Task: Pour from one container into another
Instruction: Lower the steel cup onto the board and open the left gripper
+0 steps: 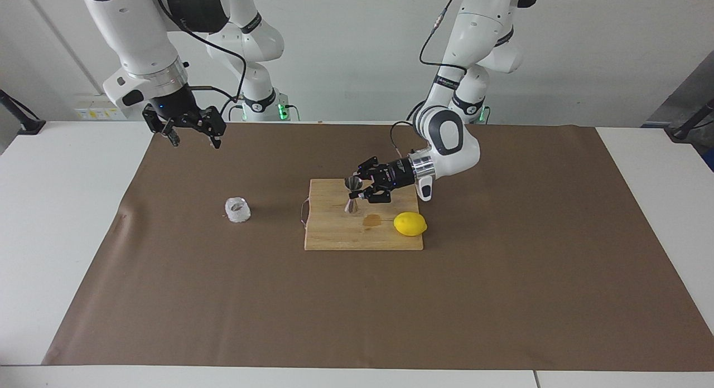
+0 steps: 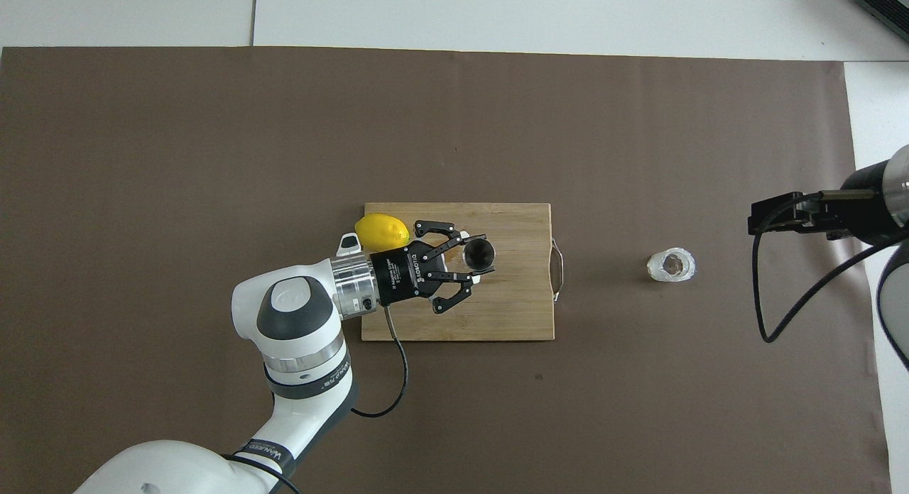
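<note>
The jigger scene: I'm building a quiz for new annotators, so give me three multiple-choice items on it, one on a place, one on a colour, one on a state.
1. Where does the glass cup stand?
A. on the cutting board
B. on the brown mat, toward the right arm's end of the table
C. in the right hand

2. What colour is the fruit on the cutting board?
A. yellow
B. green
C. red

3. What is the left hand doing?
A. hanging open over the mat
B. gripping the lemon
C. gripping the jigger

Answers: 1 B, the cup sits alone on the mat, clear of the board. 2 A, the lemon is bright yellow. 3 C, its fingers are closed on the metal jigger over the board, while the right hand waits open in the air.
</note>
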Controlling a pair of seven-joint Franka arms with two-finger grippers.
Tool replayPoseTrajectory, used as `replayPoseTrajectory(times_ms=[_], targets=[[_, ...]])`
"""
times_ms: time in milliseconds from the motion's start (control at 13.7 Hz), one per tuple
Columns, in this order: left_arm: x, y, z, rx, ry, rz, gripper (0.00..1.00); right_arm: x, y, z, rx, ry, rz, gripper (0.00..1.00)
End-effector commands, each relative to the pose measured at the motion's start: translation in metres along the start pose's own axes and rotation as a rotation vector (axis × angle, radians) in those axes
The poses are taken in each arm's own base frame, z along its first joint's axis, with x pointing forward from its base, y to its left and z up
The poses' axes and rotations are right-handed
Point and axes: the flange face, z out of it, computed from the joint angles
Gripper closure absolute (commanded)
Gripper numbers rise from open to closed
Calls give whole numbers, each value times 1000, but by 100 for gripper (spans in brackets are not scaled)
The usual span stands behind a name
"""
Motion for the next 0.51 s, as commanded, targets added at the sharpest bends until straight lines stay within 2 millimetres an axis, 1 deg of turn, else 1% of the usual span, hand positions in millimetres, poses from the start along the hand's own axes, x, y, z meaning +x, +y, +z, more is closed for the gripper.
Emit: replayPoseTrajectory(times_ms=[0,146,219,438], targets=[[6,1,2,-47,35,34,100,-8,6,0,31,-10,-17,0],[11,-1,4,-63,50,30,100,-9,6,0,31,-10,-17,0],[10,-4,7,-67,45,23,100,-9,6,0,31,-10,-17,0],[10,-5,8,-70,48,21,100,-9,6,0,31,-10,-17,0]])
